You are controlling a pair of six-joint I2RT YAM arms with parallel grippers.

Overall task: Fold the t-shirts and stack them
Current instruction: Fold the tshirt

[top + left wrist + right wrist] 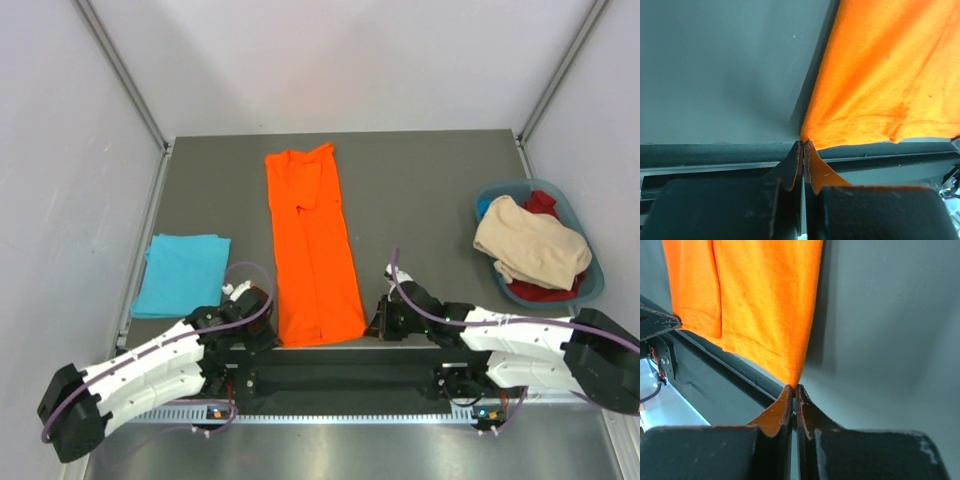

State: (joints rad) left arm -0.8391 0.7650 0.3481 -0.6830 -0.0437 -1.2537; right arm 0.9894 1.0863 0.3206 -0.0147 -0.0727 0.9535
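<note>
The orange t-shirt lies as a long narrow strip down the middle of the grey table, sleeves folded in. My left gripper is shut on its near left corner. My right gripper is shut on its near right corner. Both hold the hem at the table's near edge. The turquoise t-shirt lies folded flat at the left, just beyond my left arm.
A blue basket at the right holds beige and red clothes. A black rail runs along the near edge between the arm bases. White walls stand on both sides and behind.
</note>
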